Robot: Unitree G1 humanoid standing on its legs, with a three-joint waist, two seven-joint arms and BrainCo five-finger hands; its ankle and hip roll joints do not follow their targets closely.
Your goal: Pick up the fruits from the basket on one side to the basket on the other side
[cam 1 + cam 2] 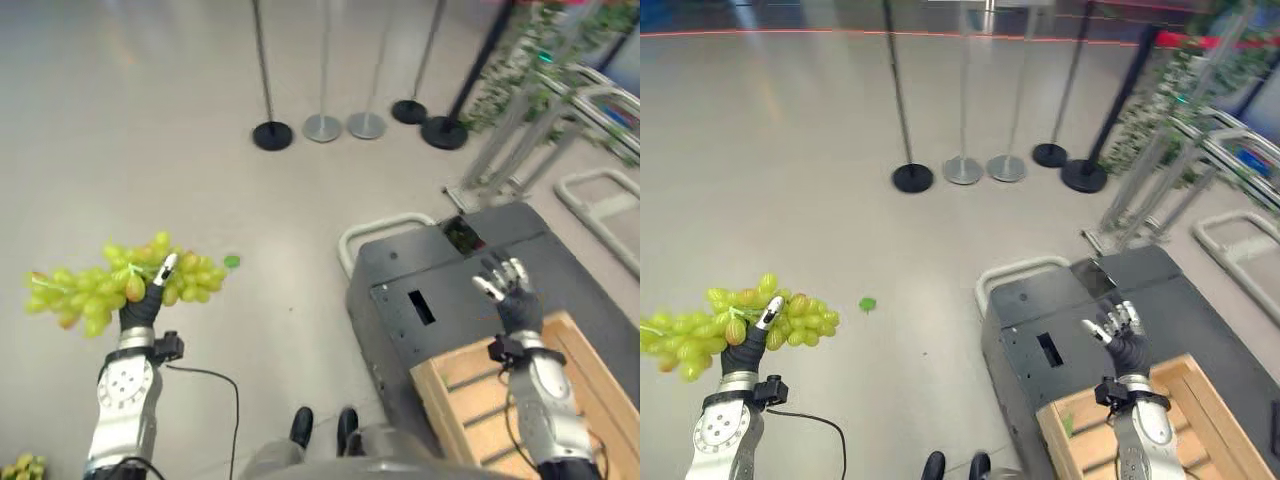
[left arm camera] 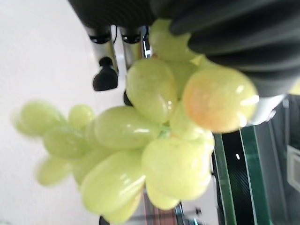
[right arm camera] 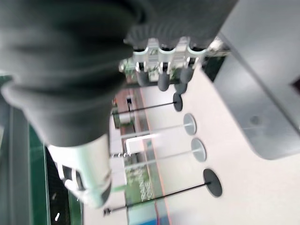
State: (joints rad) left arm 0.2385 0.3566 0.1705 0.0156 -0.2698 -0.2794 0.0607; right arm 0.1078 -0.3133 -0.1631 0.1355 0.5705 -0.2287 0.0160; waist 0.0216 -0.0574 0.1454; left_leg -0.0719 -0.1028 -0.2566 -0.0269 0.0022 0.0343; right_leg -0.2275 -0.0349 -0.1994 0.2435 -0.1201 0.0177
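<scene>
A large bunch of green grapes (image 1: 95, 285) hangs in the air over the floor at the left, with my left hand (image 1: 140, 306) shut on it from below. The left wrist view has the grapes (image 2: 154, 140) close up against the hand's dark cover (image 2: 225, 33). A wooden slatted crate (image 1: 432, 378) sits on a dark grey cart (image 1: 440, 270) at the lower right. My right hand (image 1: 508, 290) hovers over the cart just beyond the crate, its fingers (image 3: 161, 77) straight and holding nothing.
More green grapes (image 1: 20, 468) peek in at the bottom left corner. A small green bit (image 1: 232, 262) lies on the floor. Several stanchion bases (image 1: 322, 127) stand at the back. White metal racks with greenery (image 1: 560, 110) stand at the right.
</scene>
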